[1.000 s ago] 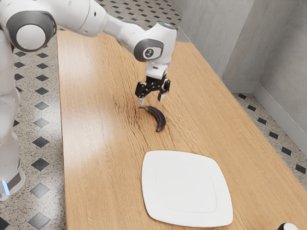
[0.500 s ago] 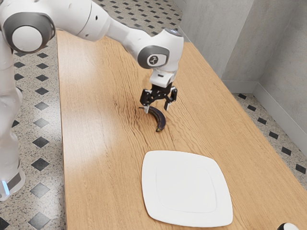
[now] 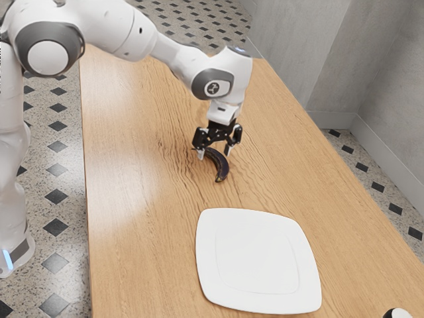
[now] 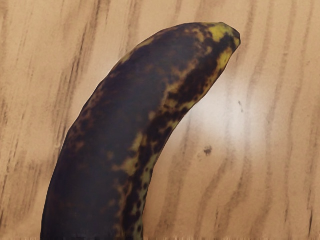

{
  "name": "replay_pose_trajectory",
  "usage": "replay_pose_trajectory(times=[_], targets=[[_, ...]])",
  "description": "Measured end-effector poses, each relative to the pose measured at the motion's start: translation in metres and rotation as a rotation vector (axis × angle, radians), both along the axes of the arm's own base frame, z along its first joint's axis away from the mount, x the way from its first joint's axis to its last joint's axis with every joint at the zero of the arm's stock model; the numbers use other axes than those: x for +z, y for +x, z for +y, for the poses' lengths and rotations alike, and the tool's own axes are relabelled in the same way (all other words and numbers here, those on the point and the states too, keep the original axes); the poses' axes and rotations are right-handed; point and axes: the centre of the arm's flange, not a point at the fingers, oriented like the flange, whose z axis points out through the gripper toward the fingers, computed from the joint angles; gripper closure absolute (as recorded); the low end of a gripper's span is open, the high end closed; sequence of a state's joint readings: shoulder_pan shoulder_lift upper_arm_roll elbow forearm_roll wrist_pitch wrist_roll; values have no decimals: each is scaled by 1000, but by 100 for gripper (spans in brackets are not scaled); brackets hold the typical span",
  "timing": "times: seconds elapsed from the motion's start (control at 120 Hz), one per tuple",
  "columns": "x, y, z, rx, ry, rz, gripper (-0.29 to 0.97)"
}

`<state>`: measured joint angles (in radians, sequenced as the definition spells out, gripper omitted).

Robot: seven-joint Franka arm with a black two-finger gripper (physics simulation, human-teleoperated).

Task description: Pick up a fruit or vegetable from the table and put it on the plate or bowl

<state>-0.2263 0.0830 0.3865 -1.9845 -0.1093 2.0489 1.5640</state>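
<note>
A very ripe, nearly black banana (image 3: 222,169) lies on the wooden table, curved, with its far end between my fingers. My gripper (image 3: 214,152) is low over that end, open, one finger on each side of the fruit. I cannot tell whether the fingers touch it. In the wrist view the banana (image 4: 135,145) lies right under my hand, dark with yellow flecks and a yellowish tip. A white square plate (image 3: 257,260) with nothing on it rests nearer the front, a short way from the banana.
The wooden table (image 3: 132,199) has bare room on the exterior view's left and right of the banana. A small white and black object (image 3: 397,313) sits at the front right corner. Grey walls stand behind the table's far right side.
My hand has come down from above the banana's far end until the fingers straddle it. The banana and the plate have not moved.
</note>
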Motion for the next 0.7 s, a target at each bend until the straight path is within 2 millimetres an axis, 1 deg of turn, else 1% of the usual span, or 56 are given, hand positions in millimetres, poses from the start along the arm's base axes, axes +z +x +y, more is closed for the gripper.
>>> replay_pose_trajectory(times=[0.075,0.2,0.383,0.467,0.6,0.7], targets=[[-4,2,2,5,1,4,0],[-7,6,-3,-2,2,7,1],[-8,6,-1,7,-7,5,13],[-12,7,-1,9,-8,10,22],[-17,8,-2,12,-13,17,44],[-19,9,-3,14,-15,16,50]])
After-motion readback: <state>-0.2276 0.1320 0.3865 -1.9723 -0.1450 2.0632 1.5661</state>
